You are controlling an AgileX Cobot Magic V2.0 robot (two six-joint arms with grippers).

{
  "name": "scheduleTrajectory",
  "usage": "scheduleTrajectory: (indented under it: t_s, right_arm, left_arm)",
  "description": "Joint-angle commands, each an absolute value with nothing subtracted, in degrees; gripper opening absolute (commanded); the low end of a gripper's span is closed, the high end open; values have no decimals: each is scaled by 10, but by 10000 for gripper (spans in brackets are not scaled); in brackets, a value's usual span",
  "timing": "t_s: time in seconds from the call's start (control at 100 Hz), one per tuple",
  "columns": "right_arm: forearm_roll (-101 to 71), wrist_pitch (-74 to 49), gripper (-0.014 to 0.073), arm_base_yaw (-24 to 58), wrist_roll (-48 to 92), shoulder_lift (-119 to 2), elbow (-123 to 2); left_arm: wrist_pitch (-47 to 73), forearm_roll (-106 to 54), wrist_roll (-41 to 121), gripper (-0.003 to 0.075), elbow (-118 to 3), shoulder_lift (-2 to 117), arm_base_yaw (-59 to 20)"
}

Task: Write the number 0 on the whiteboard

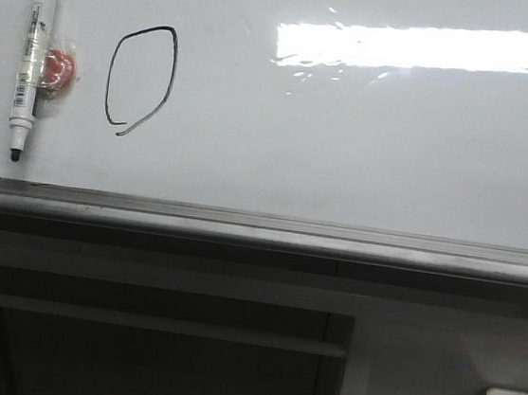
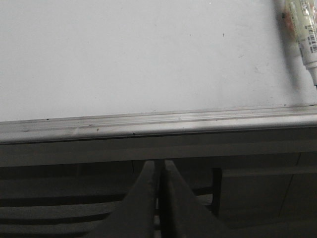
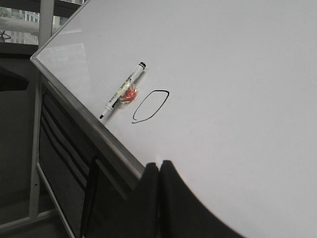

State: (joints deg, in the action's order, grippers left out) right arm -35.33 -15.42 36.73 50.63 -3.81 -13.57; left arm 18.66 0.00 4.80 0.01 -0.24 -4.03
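Zero point(image 1: 142, 79) is drawn on the whiteboard point(image 1: 365, 152), marker point(image 1: 31, 61) lying just beside it. Both grippers point(image 2: 158, 198) point(image 3: 158, 198) pressed together, empty; probably just keep clear, don't smudge.

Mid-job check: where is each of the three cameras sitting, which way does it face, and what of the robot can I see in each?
Front view: faces forward onto the whiteboard, showing the number 0 and marker; no arm visible.
Left wrist view: below the board's rim, looking up at it; closed left gripper visible.
Right wrist view: right of the board, looking obliquely across it; closed right gripper visible.
Shared: the marker shows in all three; the 0 in front and right wrist views.
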Motion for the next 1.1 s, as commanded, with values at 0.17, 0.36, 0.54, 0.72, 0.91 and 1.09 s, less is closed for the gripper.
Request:
scheduleTrajectory:
  t_s: [0.17,0.36,0.54,0.72,0.91,1.09]
  right_arm:
    - [-362,-111,-51,364,506,-43,-151]
    - [-362,-111,-51,364,506,-43,-151]
    - [-362,-111,-51,364,506,-43,-151]
    - [-359,-101,-51,364,504,-43,-151]
    - [-153,-76,-51,356,224,-43,-151]
    - [31,-76,-51,305,-33,-43,-151]
  left_arm:
    - [147,-5,49,-20,7,-18,-39]
    - [147,-5,49,-20,7,-18,-39]
    - [147,-5,49,-20,7,-18,-39]
    - [147,-6,49,-20,7,-18,-39]
    - [147,-6,49,-20,7,-18,-39]
    - [147,-6,49,-20,7,-18,-39]
